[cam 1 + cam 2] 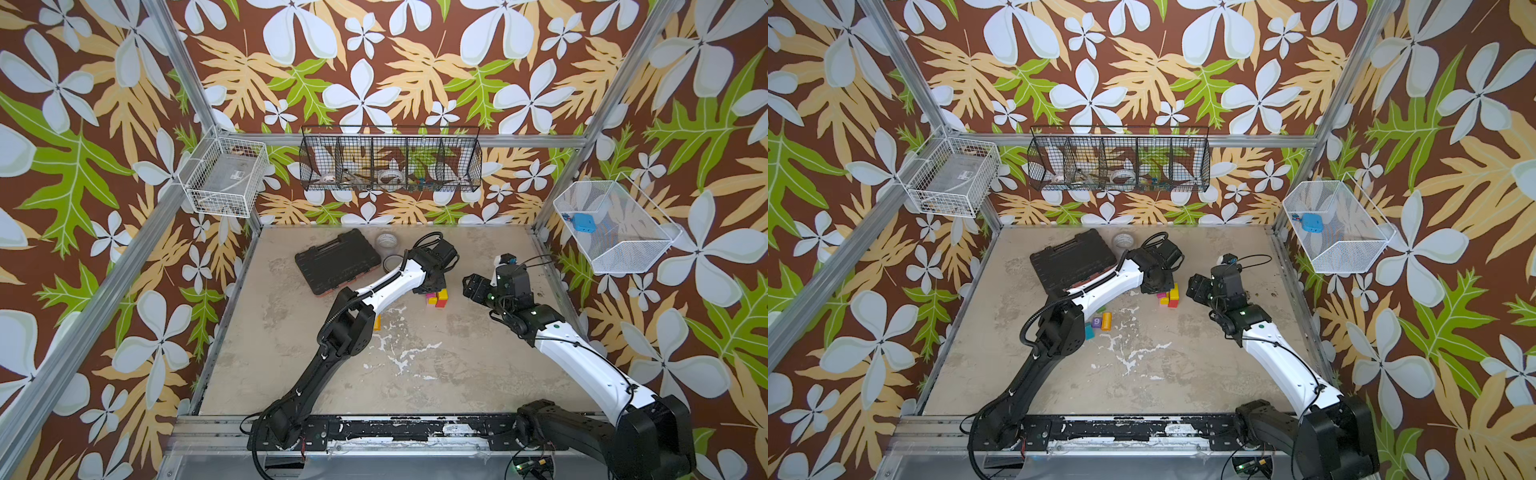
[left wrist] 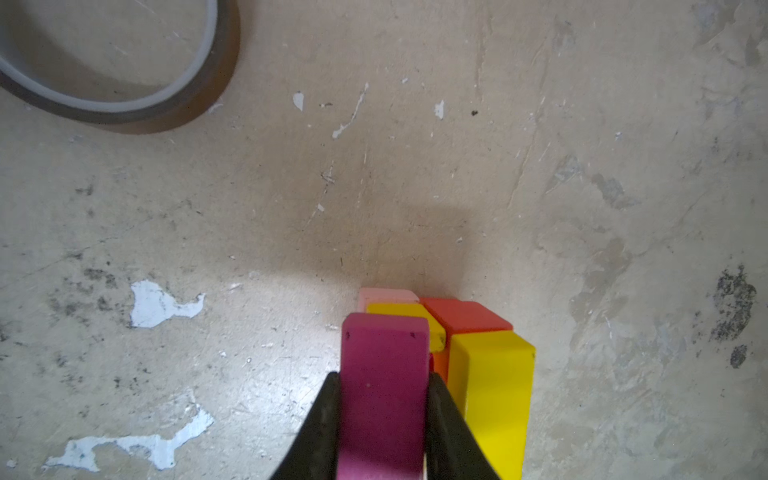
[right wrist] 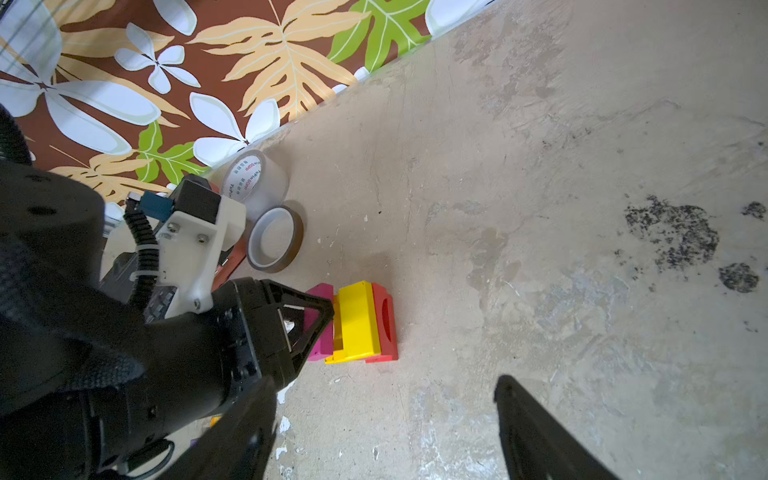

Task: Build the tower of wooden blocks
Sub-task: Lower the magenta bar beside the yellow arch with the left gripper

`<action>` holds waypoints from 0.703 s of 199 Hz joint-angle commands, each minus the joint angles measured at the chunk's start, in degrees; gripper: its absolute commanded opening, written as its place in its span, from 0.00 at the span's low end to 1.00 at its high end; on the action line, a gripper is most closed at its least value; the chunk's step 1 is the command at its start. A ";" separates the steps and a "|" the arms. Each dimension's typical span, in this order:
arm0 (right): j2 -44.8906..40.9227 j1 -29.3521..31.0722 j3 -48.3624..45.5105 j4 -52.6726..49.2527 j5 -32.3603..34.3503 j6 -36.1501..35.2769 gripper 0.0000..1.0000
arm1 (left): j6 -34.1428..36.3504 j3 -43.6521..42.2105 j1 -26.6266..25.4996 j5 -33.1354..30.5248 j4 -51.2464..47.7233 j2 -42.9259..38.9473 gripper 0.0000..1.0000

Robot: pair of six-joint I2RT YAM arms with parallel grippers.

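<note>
In both top views we look steeply down from high over the front edge onto the table (image 1: pixel 415 374), facing the back wall (image 1: pixel 415 62); the 2 pictures differ by a small sideways shift. The left wrist view looks almost straight down from very near, the magenta block (image 2: pixel 384 415) in the left gripper (image 2: pixel 384 378) filling its foreground. The right wrist view stands farther off, slanted toward that wall, and we find the tower (image 3: pixel 357 324) and brown tape roll (image 3: pixel 274 239) in both wrist views.
</note>
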 commanded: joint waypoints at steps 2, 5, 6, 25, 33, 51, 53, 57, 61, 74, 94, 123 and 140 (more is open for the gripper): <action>0.27 0.01 0.43 0.77 0.02 0.13 0.82 | 0.26 0.03 -0.15 -1.02 -1.09 -1.01 0.34; 0.31 0.00 0.47 0.75 0.04 0.17 0.82 | 0.28 0.07 -0.15 -0.98 -1.01 -1.05 0.34; 0.32 0.01 0.47 0.73 0.04 0.13 0.82 | 0.33 0.03 -0.12 -0.98 -1.00 -1.06 0.34; 0.56 0.01 0.47 0.77 0.06 0.17 0.82 | 0.61 0.01 -0.17 -0.29 -0.56 -1.21 0.34; 0.56 0.00 0.47 0.81 0.05 0.14 0.82 | 0.63 0.04 -0.15 -0.02 -0.47 -1.27 0.34; 0.66 -0.01 0.47 0.79 0.09 0.03 0.82 | 0.77 0.01 -0.25 0.33 -0.21 -1.50 0.35; 0.67 0.01 0.54 0.73 0.12 0.03 0.82 | 0.73 0.04 -0.25 0.41 -0.20 -1.50 0.35; 0.71 0.01 0.54 0.71 -0.02 0.04 0.82 | 0.72 0.06 -0.25 0.56 -0.13 -1.50 0.35; 0.71 0.01 0.56 0.76 -0.01 0.07 0.82 | 0.73 0.08 -0.25 0.74 -0.13 -1.50 0.36; 0.76 0.01 0.54 0.71 0.04 0.07 0.82 | 0.64 0.00 -0.22 1.19 -0.05 -1.59 0.37; 0.84 0.01 0.61 0.62 -0.02 0.08 0.82 | 0.63 0.07 -0.42 1.53 0.24 -1.59 0.42; 0.73 0.00 0.74 0.57 -0.01 0.01 0.82 | 0.74 0.06 -0.51 1.40 0.24 -1.57 0.43; 0.71 -0.03 0.74 0.53 0.04 0.07 0.82 | 0.79 0.05 -0.52 1.33 0.24 -1.63 0.43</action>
